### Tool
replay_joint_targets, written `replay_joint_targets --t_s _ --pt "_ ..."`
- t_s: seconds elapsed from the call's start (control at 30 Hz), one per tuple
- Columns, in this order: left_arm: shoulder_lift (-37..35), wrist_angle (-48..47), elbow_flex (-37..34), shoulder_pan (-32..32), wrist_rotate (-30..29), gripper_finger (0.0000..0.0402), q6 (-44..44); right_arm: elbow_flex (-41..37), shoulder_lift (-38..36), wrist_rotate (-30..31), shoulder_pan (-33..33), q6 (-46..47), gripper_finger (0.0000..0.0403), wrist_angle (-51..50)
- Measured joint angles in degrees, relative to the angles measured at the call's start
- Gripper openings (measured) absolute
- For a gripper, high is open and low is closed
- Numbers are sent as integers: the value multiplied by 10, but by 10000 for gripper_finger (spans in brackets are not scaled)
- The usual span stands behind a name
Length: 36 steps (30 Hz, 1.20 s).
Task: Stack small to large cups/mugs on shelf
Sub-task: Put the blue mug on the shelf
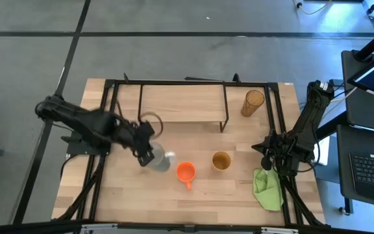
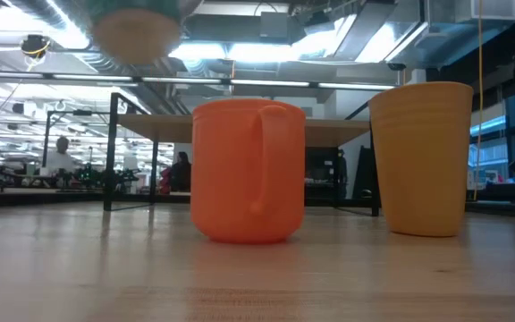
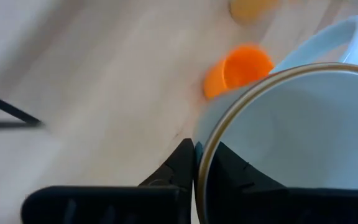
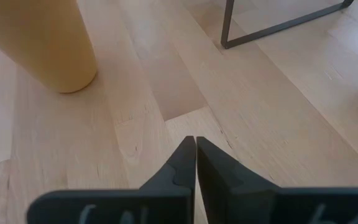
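Note:
My left gripper point(image 1: 149, 151) is shut on the white mug point(image 1: 160, 160), which is up off the table left of the orange mug point(image 1: 186, 172); its base shows blurred at the top of the low view point(image 2: 137, 27). The orange mug point(image 2: 244, 170) and the tan cup point(image 1: 221, 160) stand upright on the table in front of the shelf point(image 1: 180, 104). The amber tumbler point(image 1: 253, 103) stands on the table by the shelf's right end. My right gripper point(image 4: 195, 155) is shut on nothing, low over the table right of the tan cup point(image 4: 39, 43). My left gripper pinches the white mug's wall at the brown-edged rim point(image 3: 199, 163), one finger point(image 3: 229, 168) inside the mug and one point(image 3: 180, 165) outside. The fingers slant down from the table's left side. The mug hangs clear of the table, its handle point(image 3: 353, 37) on the side away from the fingers.
A green cloth point(image 1: 268, 190) lies at the near right, beside my right arm. The shelf's black wire legs point(image 1: 224, 123) stand on the table behind the cups. Bare wood lies at the near left.

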Motion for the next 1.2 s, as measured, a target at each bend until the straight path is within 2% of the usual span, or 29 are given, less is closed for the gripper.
replay_joint_targets --t_s 0.23,0.47,0.7,0.77,0.9,1.2 --pt "32 -81 123 103 -15 21 110 0 0 0 0 0 16 0" --pt "117 -141 211 204 -4 21 246 0 0 0 0 0 16 0" --pt "188 -151 316 302 50 21 336 0 0 0 0 0 16 0" --pt "207 -172 339 328 48 21 355 0 0 0 0 0 16 0" --pt "233 -208 357 374 46 21 378 0 0 0 0 0 16 0" --pt "237 -183 358 438 61 21 390 0 0 0 0 0 16 0"
